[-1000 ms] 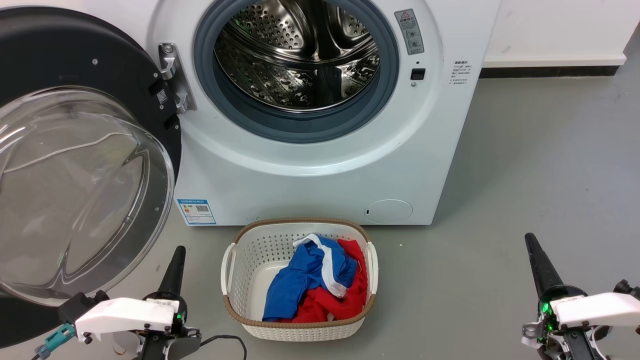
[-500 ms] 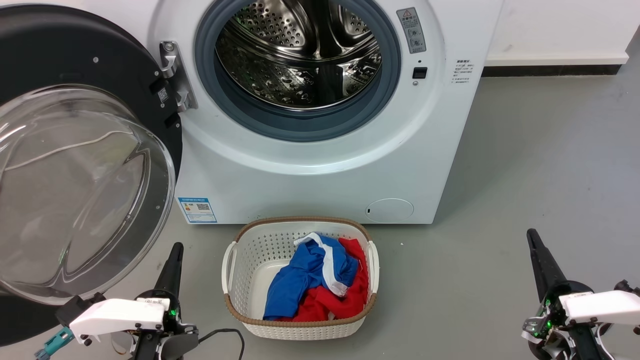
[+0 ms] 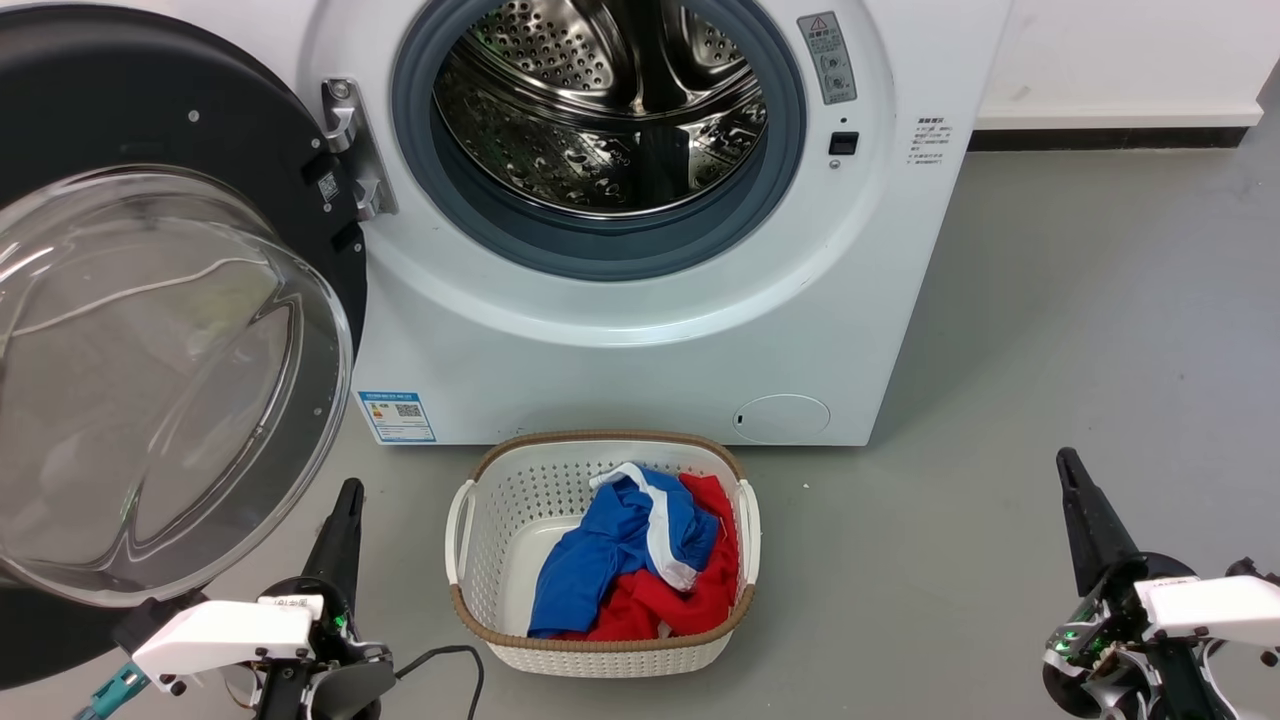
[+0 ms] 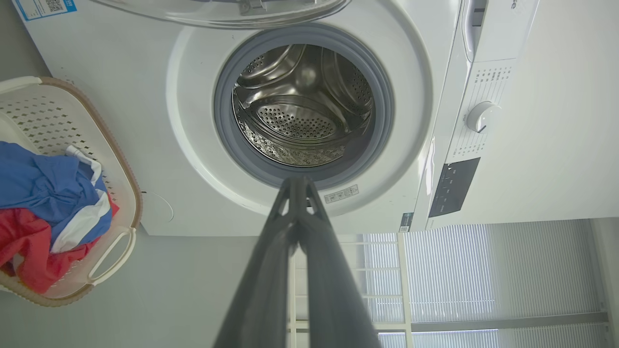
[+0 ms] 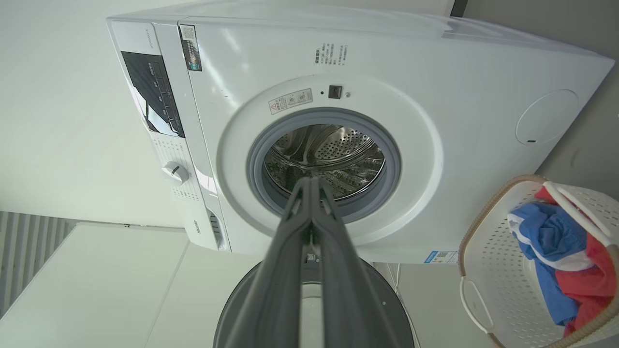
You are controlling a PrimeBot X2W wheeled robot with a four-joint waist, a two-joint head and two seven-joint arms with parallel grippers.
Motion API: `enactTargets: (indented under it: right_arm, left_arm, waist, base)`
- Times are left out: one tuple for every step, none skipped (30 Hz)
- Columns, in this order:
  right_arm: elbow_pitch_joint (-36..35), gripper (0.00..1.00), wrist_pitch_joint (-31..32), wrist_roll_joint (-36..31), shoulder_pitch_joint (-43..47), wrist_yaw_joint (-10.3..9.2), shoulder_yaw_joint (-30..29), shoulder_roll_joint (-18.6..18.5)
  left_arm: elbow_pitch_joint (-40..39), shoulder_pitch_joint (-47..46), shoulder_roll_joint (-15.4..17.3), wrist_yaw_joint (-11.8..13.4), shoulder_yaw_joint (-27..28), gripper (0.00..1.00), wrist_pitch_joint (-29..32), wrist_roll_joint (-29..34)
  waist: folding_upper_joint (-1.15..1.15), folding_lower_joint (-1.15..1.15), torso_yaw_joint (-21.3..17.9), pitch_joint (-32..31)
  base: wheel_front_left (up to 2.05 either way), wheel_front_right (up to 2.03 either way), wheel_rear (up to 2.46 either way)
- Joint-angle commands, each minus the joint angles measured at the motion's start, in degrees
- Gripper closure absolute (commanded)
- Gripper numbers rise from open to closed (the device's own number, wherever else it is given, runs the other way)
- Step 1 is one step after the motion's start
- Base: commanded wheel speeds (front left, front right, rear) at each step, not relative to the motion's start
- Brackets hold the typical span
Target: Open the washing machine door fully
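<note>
The white washing machine (image 3: 640,350) stands ahead with its steel drum (image 3: 610,110) exposed. Its glossy black washing machine door (image 3: 120,110) is swung wide to the left, the clear glass bowl (image 3: 150,380) bulging toward me. My left gripper (image 3: 348,492) is shut and empty at the lower left, just below the door's bowl and apart from it. At the lower right my right gripper (image 3: 1066,462) is shut and empty, well away from the machine. The left wrist view has the drum opening (image 4: 302,106) beyond the closed fingers (image 4: 296,183). The right wrist view has the door's edge (image 5: 387,309) low down.
A white perforated laundry basket (image 3: 470,520) with blue and red clothes (image 3: 640,570) sits on the grey floor right before the machine, between my two arms. A white wall and dark skirting (image 3: 1100,135) run to the right. Open floor (image 3: 1050,330) lies to the right.
Both grippers have hardly moved in the head view. The whole picture has shifted a little, so the camera has moved. The door stands as before.
</note>
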Motion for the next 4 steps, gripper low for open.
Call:
enactTargets:
  right_arm:
    - [0.3, 1.0, 0.2, 1.2, -0.5, 0.0, -0.1, 0.0]
    - [0.3, 1.0, 0.3, 1.6, -0.6, 0.0, -0.2, 0.0]
    - [0.3, 1.0, 0.3, 2.0, -0.6, 0.0, -0.2, 0.0]
    - [0.4, 1.0, 0.4, 2.3, -0.7, 0.0, -0.2, 0.0]
  left_arm:
    - [-0.3, -0.6, -0.1, -0.5, 0.3, 1.0, 0.4, -0.9]
    - [-0.3, -0.6, -0.2, -0.6, 0.4, 1.0, 0.5, -1.2]
    - [-0.3, -0.6, -0.3, -0.7, 0.5, 1.0, 0.6, -1.5]
    - [-0.3, -0.6, -0.3, -0.7, 0.7, 1.0, 0.7, -1.8]
  waist:
    - [0.0, 0.0, 0.0, 0.0]
    - [0.0, 0.0, 0.0, 0.0]
    - [0.0, 0.0, 0.0, 0.1]
    - [0.0, 0.0, 0.1, 0.1]
  base:
    - [0.0, 0.0, 0.0]
    - [0.0, 0.0, 0.0]
    - [0.0, 0.0, 0.0]
    - [0.0, 0.0, 0.0]
